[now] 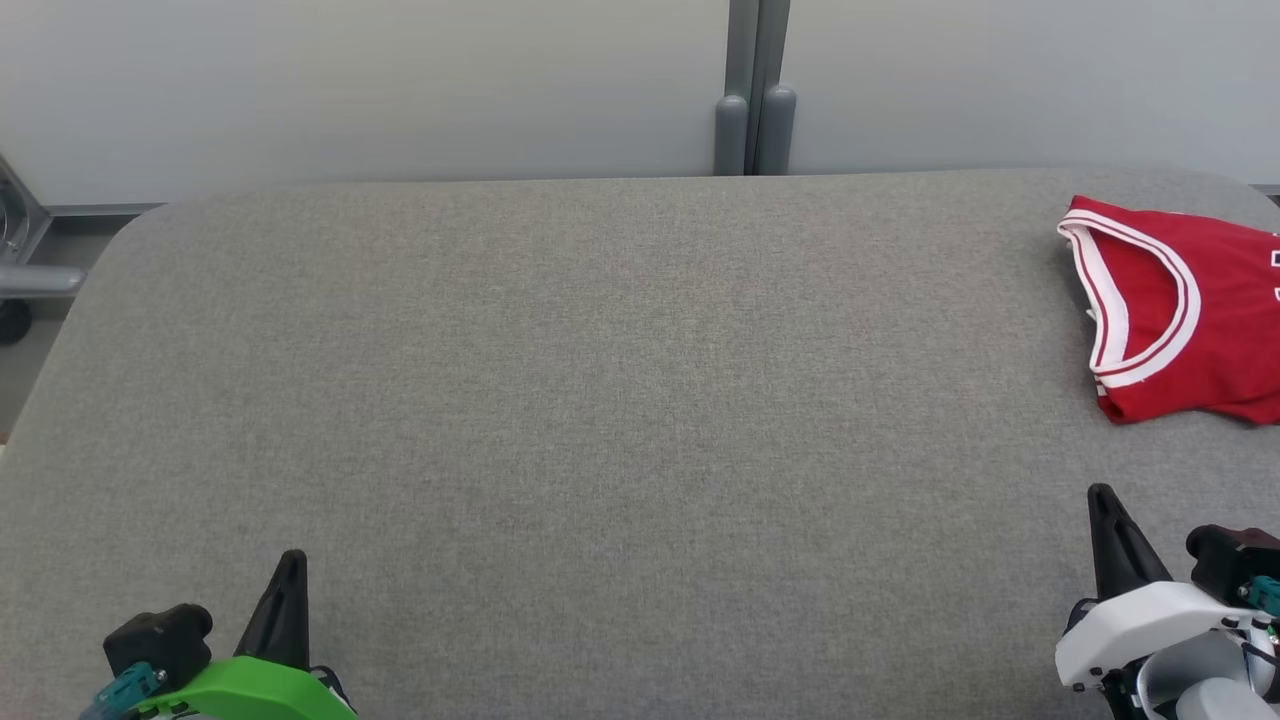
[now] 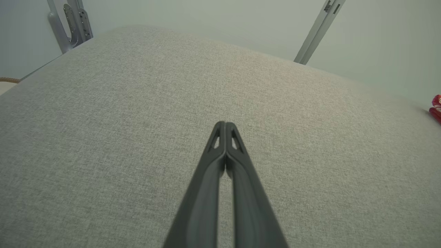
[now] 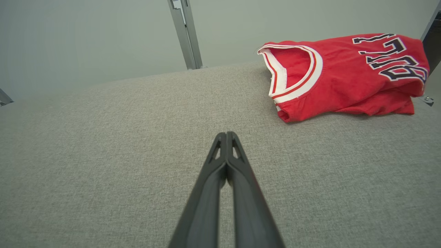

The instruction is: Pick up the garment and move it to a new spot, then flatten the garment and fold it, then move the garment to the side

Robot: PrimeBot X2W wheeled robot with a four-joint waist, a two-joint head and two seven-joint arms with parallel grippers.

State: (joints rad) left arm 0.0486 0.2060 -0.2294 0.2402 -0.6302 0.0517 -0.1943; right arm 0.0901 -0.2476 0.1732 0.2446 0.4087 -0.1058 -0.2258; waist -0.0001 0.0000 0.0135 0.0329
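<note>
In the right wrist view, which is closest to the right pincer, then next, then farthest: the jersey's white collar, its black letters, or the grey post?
From the right pincer:
1. White collar, ahead and right, at the near end of the red jersey.
2. Black letters, farther right across the jersey.
3. Grey post, behind the far edge of the table, to the left.
</note>
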